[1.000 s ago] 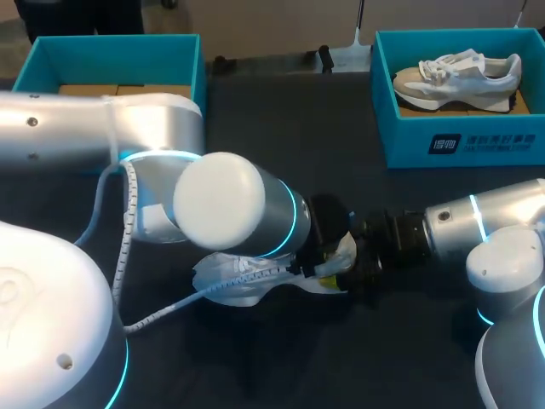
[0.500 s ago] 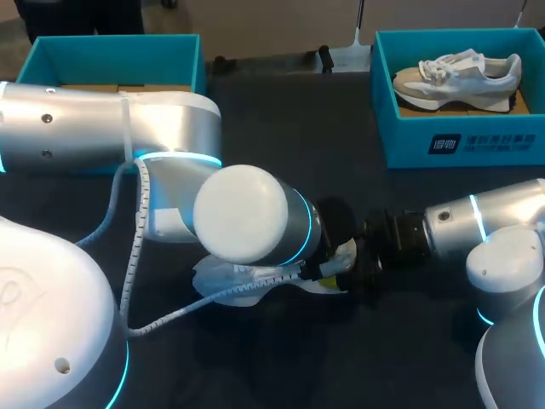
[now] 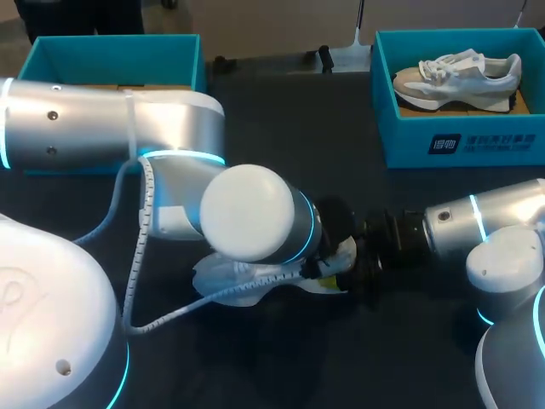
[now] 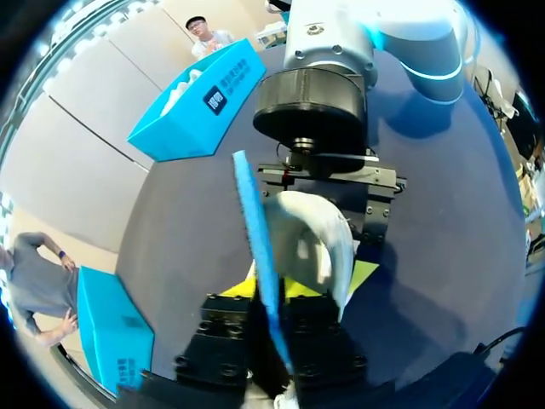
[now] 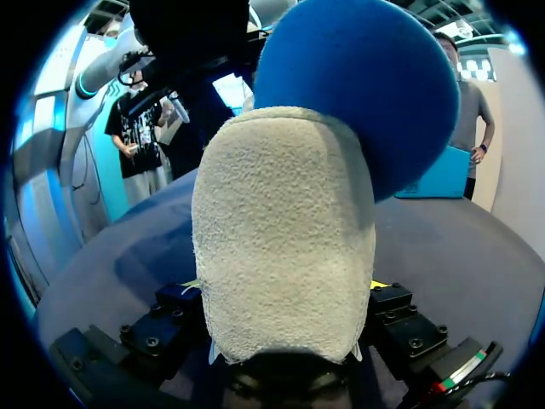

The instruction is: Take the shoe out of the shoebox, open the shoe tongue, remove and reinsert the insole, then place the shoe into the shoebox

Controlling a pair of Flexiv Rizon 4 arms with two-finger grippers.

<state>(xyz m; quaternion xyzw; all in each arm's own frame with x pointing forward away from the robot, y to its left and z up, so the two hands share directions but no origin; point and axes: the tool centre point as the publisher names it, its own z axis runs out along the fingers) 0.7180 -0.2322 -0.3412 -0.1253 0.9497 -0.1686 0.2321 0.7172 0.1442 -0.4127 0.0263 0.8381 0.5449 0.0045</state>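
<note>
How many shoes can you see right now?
2. A white-and-grey lace-up sneaker lies in the teal cardboard shoebox at back right; a white shoe lies mid-table, partly under my left arm. The other teal shoebox, back left, is partly hidden.

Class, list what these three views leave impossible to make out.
Head view: the left arm covers most of the shoe on the table; its tongue is hidden.
Right wrist view: that shoe's heel fills the picture, hiding the table ahead.
Left wrist view: the blue insole shows edge-on only.
</note>
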